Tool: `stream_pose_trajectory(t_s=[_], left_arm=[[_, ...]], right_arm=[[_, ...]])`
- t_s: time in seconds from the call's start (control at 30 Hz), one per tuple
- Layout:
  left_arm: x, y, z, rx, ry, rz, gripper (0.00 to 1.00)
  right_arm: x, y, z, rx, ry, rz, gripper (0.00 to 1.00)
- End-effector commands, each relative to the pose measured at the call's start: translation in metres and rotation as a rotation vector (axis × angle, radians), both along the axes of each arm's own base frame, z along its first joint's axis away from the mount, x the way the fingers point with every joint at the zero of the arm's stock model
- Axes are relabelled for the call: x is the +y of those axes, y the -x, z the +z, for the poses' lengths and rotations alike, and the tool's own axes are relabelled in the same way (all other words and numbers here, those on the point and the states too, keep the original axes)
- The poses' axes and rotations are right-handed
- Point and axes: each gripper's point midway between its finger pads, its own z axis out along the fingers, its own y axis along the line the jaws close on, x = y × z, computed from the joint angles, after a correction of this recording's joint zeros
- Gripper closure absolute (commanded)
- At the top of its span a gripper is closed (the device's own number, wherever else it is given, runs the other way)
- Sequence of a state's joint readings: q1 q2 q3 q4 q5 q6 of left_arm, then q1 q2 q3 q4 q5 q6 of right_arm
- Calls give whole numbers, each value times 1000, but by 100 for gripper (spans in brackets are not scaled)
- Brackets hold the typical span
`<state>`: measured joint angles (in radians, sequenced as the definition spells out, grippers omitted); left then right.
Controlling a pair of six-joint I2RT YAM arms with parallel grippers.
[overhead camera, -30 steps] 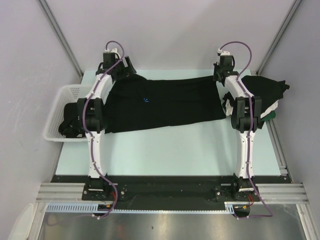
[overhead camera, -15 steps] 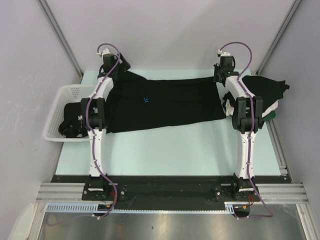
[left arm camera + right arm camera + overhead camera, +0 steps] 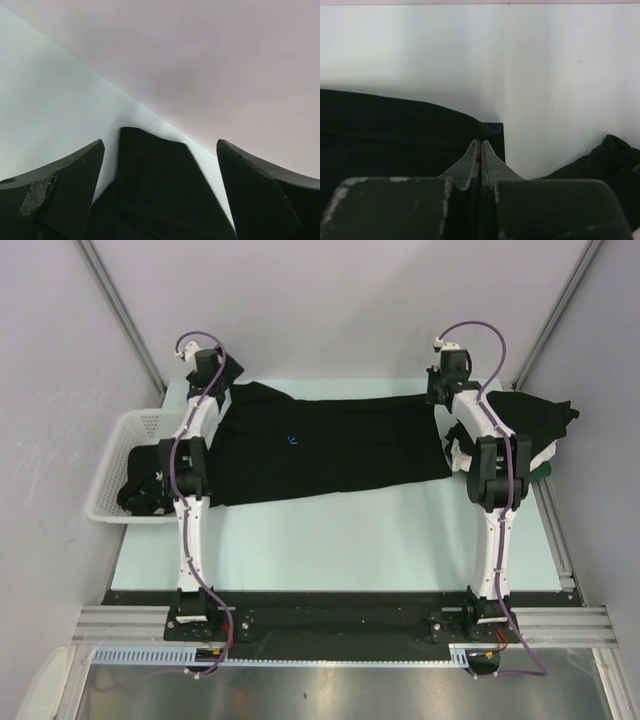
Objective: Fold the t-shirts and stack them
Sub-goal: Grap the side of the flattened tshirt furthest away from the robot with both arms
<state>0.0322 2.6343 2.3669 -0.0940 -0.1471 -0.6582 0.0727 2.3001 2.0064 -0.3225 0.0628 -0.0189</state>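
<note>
A black t-shirt (image 3: 330, 445) with a small blue starburst (image 3: 293, 440) lies spread across the far half of the table. My left gripper (image 3: 218, 378) hovers open over its far left corner (image 3: 150, 170), fingers (image 3: 75, 180) on either side of the cloth and apart from it. My right gripper (image 3: 437, 395) is shut, its tips (image 3: 481, 142) down at the shirt's far right corner (image 3: 495, 132). Whether cloth is pinched between them does not show. More folded t-shirts (image 3: 535, 420), black over white and green, are piled at the far right.
A white mesh basket (image 3: 112, 435) stands on the table's left edge with dark cloth (image 3: 140, 485) inside. The back wall (image 3: 225, 60) rises right behind the far table edge. The pale table (image 3: 340, 540) stretches between the shirt and the arm bases.
My left arm has moved to the far left. The right arm and the shirt have stayed still.
</note>
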Motion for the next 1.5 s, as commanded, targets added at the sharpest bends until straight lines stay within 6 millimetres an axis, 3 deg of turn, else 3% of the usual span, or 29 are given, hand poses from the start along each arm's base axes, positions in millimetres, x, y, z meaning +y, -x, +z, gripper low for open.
stream_pose_trajectory(t_s=[0.0, 0.23, 0.43, 0.67, 1.0, 1.17, 1.47], left_arm=[[33, 0, -2, 6, 73, 76, 1], [33, 14, -36, 119, 160, 35, 1], [2, 16, -60, 147, 325, -93, 3], [-19, 19, -65, 160, 376, -155, 7], [-38, 20, -73, 175, 402, -194, 32], [-36, 17, -71, 154, 400, -184, 43], [-21, 1, -54, 57, 362, -132, 44]], right_arm=[[7, 8, 55, -79, -8, 8, 100], [9, 16, 66, -73, -5, 9, 100], [9, 18, 65, -63, -5, 7, 100], [13, 18, 60, -43, -8, 13, 100], [9, 22, 57, -30, -2, 14, 100], [9, 21, 54, -27, -3, 17, 100], [6, 22, 47, -11, -8, 18, 100]])
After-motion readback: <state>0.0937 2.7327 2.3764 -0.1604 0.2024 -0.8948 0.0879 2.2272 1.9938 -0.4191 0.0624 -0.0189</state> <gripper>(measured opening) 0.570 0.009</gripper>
